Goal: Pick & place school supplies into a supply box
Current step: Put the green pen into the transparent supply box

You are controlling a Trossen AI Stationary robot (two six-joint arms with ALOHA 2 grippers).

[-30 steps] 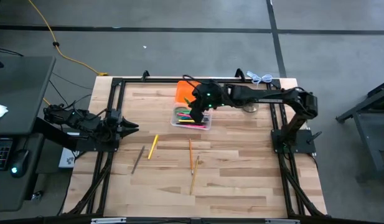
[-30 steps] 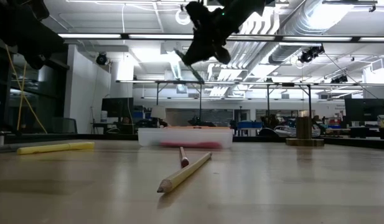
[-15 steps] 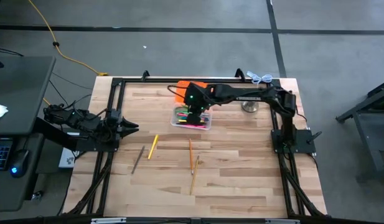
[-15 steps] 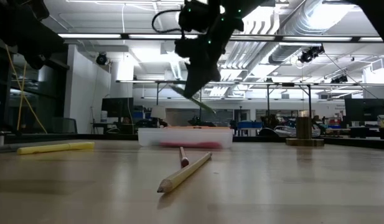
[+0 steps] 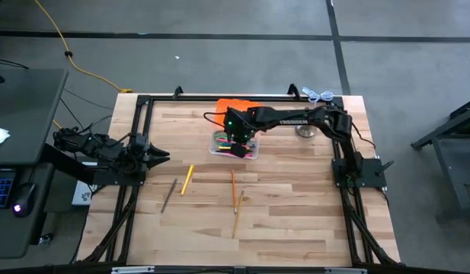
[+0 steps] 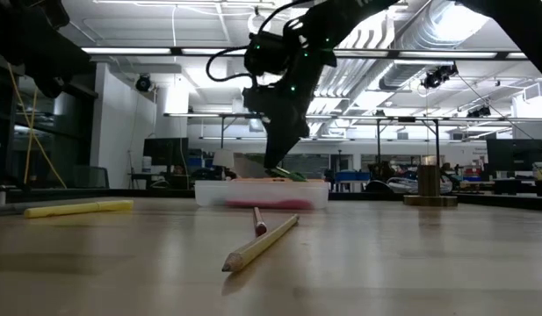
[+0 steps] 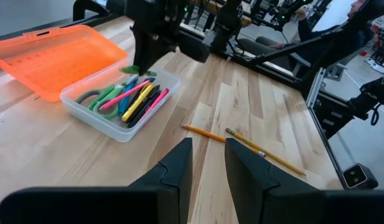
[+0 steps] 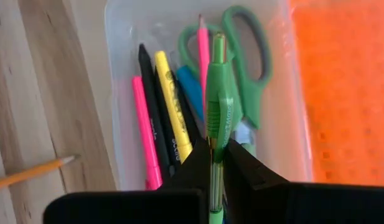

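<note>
Lower end of green clip-capped pen is hidden between dark right fingers. Clear plastic box is partly covered by the right arm in high view.

Pale, smooth wood table; clear plastic supply box with a textured orange plastic lid.

Overhead, tabletop and wrist views sharing supply box

Both arms are dark, nearly black, built of slim tubular links joined by chunky rounded joints. A small green light glows on the right arm's wrist, and a thin black cable loops beside it. The left gripper ends in two flat, angular, matte black fingers.
</note>
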